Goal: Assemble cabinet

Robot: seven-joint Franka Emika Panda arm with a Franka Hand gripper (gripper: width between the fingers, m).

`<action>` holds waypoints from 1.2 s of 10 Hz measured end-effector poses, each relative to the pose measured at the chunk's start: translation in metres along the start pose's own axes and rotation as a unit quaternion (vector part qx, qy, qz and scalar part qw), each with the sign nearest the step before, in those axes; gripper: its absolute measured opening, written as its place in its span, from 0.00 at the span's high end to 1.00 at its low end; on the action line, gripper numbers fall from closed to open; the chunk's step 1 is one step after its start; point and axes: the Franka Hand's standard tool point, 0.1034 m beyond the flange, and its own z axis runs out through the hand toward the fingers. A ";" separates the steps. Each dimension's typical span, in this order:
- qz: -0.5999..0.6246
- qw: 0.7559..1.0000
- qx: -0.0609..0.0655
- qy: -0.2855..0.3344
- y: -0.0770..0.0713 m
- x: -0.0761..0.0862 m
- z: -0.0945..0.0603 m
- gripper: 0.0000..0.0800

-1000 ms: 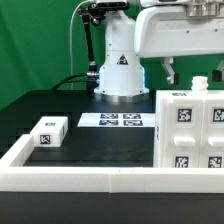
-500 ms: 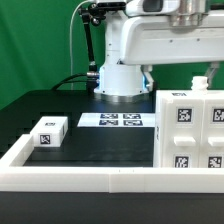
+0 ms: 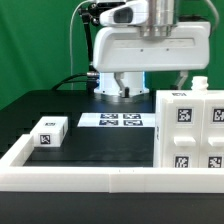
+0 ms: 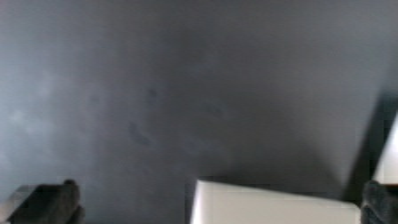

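Exterior view: body (image 3: 190,135) stands at lower right of the frame on the black surface (image 3: 100,145), just behind the rail (image 3: 80,178). Small block (image 3: 48,131) lies well apart at left. Parts look like rigid, light plastic with smooth faces, likely slippery; best pinched across flat parallel sides. Arm hangs over the body's far side, claw (image 3: 172,84) pointing down.

Wrist view: fingers (image 4: 50,200) spread wide, holding nothing. White corner (image 4: 267,200), likely a cabinet part, shows between them.
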 end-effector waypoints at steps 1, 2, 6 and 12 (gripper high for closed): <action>-0.003 1.000 0.000 0.000 -0.002 0.000 0.000 0.00; -0.002 1.000 0.000 0.000 -0.001 0.000 0.000 0.00; -0.002 1.000 0.000 0.000 -0.001 0.000 0.000 0.00; 0.018 1.000 -0.003 -0.018 0.088 -0.060 0.025 0.00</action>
